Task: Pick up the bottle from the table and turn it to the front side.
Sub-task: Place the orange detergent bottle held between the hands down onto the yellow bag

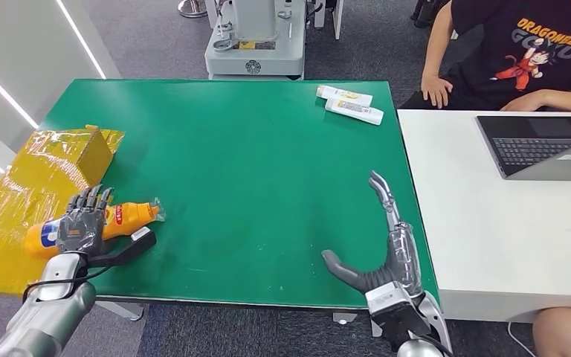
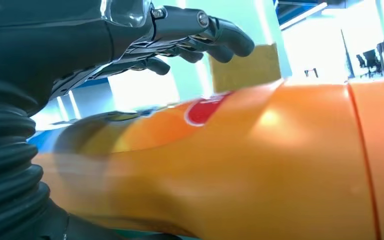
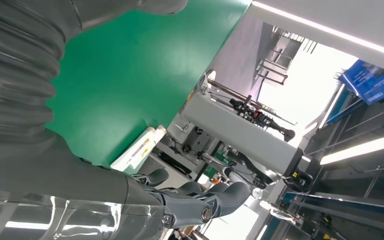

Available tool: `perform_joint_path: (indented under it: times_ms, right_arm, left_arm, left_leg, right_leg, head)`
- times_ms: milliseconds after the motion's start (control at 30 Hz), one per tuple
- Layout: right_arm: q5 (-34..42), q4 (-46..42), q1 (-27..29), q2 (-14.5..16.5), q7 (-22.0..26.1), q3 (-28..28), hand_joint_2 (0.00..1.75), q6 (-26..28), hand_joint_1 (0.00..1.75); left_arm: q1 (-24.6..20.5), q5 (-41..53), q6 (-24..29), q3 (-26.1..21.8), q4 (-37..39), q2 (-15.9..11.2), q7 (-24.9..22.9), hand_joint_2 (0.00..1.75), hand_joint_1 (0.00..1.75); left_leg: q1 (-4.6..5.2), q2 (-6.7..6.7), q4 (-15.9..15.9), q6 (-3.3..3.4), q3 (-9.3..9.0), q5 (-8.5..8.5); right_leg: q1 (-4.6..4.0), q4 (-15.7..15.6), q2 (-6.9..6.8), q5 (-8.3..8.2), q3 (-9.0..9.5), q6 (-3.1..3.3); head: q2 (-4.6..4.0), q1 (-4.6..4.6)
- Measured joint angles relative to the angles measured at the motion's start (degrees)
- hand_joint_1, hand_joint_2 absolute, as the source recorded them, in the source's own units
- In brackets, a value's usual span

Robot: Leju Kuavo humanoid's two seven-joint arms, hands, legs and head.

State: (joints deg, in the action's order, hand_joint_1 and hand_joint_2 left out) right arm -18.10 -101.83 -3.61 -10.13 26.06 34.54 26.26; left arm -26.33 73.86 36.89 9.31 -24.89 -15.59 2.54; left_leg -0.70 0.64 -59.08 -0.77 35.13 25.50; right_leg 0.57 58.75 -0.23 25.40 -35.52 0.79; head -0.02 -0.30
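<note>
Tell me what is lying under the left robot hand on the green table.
Under the left robot hand lies an orange bottle on its side on the green table. Its cap end and orange base stick out; the middle of the label is covered by the fingers.

green table with bottle, tubes

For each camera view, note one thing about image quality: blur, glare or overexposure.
Head view: sharp and evenly lit, with glare on the yellow wrap. Left wrist view: the bottle is very close and blurred, with the background washed out bright. Right wrist view: the green table is clear, the ceiling lights overexposed.
</note>
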Motion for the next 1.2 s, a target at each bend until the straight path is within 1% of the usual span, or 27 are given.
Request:
perform_joint_path:
  times_ms: [233, 300, 400, 467, 533, 667, 767, 833, 900, 967, 1000, 1067, 1200]
  right_arm:
    - [2.1, 0.3, -1.4, -0.2, 1.4, 0.3, 1.75, 0.1, 0.00]
    - [2.9, 0.6, -1.7, -0.2, 1.9, 0.5, 1.75, -0.1, 0.00]
    - [4.0, 1.4, -2.3, 0.0, 2.1, 1.0, 1.75, -0.3, 0.00]
    - [4.3, 2.0, -2.4, 0.3, 2.2, 1.4, 1.75, 0.0, 0.00]
    - [4.3, 2.5, -2.5, 0.6, 2.3, 1.6, 1.75, 0.4, 0.00]
    - [4.2, 3.2, -2.6, 1.3, 2.8, 2.0, 1.75, 0.8, 0.00]
    - [4.1, 3.4, -2.6, 1.7, 3.0, 2.2, 1.75, 0.8, 0.00]
    - [4.1, 3.4, -2.7, 1.8, 3.1, 2.2, 1.75, 0.8, 0.00]
    - [4.5, 3.5, -2.7, 1.8, 3.5, 2.3, 1.75, 0.8, 0.00]
    - [5.0, 3.7, -2.7, 1.8, 4.1, 2.3, 1.75, 0.9, 0.00]
    - [5.3, 3.7, -2.7, 1.8, 4.3, 2.3, 1.75, 1.0, 0.00]
    - [5.5, 3.9, -2.7, 2.0, 4.5, 2.3, 1.75, 1.1, 0.00]
    - [5.6, 3.9, -2.8, 2.5, 4.5, 2.4, 1.75, 1.2, 0.00]
  left_arm:
    - [0.6, -2.9, 2.1, -2.8, -2.2, -0.3, 4.8, 1.75, 0.00]
    - [1.6, -6.7, 2.5, -4.0, -4.9, -0.3, 8.8, 1.75, 0.00]
    - [3.0, -16.7, 2.4, -6.3, -10.2, -0.2, 16.5, 1.75, 0.00]
    - [3.4, -22.4, 1.6, -6.9, -13.9, -0.2, 19.3, 1.75, 0.00]
    - [3.5, -25.8, 0.5, -7.0, -17.6, -0.2, 20.3, 1.75, 0.00]
    - [3.4, -29.8, -1.4, -6.6, -24.5, -0.5, 20.5, 1.75, 0.00]
    - [3.4, -32.4, -2.1, -6.3, -28.5, -0.6, 21.0, 1.75, 0.00]
    - [3.4, -35.0, -2.6, -6.0, -30.8, -0.7, 22.2, 1.75, 0.00]
    - [3.6, -41.2, -4.5, -5.7, -33.5, -0.6, 24.8, 1.75, 0.00]
    - [4.2, -51.5, -7.9, -5.3, -38.0, 0.0, 27.6, 1.75, 0.00]
    - [4.5, -56.7, -9.3, -4.9, -40.8, 0.4, 28.3, 1.75, 0.00]
    - [4.9, -64.0, -10.5, -3.5, -46.3, 1.3, 28.1, 1.75, 0.00]
    - [5.5, -71.9, -12.3, -0.9, -54.2, 3.1, 28.7, 1.75, 0.00]
  left_leg:
    - [0.00, -0.01, 0.0, 0.00, 0.01, 0.00]
    - [0.00, 0.00, 0.0, 0.00, 0.01, -0.01]
    - [0.00, -0.02, 0.0, 0.00, 0.01, -0.01]
    - [0.00, -0.10, 0.0, 0.00, 0.02, -0.01]
    - [-0.01, -0.19, 0.0, 0.00, 0.03, -0.01]
    - [-0.01, -0.17, 0.0, -0.01, 0.03, -0.02]
    - [0.00, -0.18, 0.0, 0.00, 0.03, -0.02]
    - [0.00, -0.18, 0.0, 0.00, 0.03, -0.03]
    - [0.00, -0.18, 0.0, 0.00, 0.03, -0.03]
    - [0.00, -0.19, 0.0, 0.00, 0.03, -0.02]
    - [0.00, -0.20, 0.0, 0.00, 0.04, -0.02]
    - [0.01, -0.23, 0.0, 0.01, 0.06, -0.01]
    - [0.02, -0.23, 0.0, 0.02, 0.06, -0.01]
  right_leg:
    - [0.00, 0.0, -0.01, -0.01, 0.01, 0.00]
    - [0.00, 0.0, -0.01, -0.01, 0.01, 0.00]
    - [0.00, 0.0, -0.02, -0.01, 0.00, 0.00]
    - [0.00, 0.0, -0.09, 0.00, 0.00, 0.00]
    - [-0.01, 0.0, -0.17, 0.01, 0.00, -0.01]
    - [-0.01, 0.0, -0.14, 0.00, 0.01, 0.00]
    - [-0.01, 0.0, -0.15, 0.00, 0.01, 0.00]
    - [-0.01, 0.0, -0.15, 0.00, 0.01, 0.00]
    - [-0.01, 0.0, -0.15, 0.00, 0.01, 0.00]
    - [-0.01, 0.0, -0.15, 0.00, 0.00, -0.01]
    - [0.00, 0.0, -0.17, 0.00, 0.01, -0.01]
    - [0.00, 0.0, -0.20, 0.00, 0.02, -0.01]
    - [0.02, 0.0, -0.20, 0.00, 0.02, -0.02]
  head:
    - [0.00, 0.00]
    - [0.00, 0.00]
    - [0.00, 0.00]
    - [0.00, 0.01]
    - [0.00, 0.00]
    - [0.00, 0.00]
    - [0.00, 0.01]
    - [0.00, -0.01]
    - [0.00, -0.02]
    - [0.00, -0.02]
    - [0.00, -0.01]
    - [0.00, -0.01]
    - [0.00, 0.00]
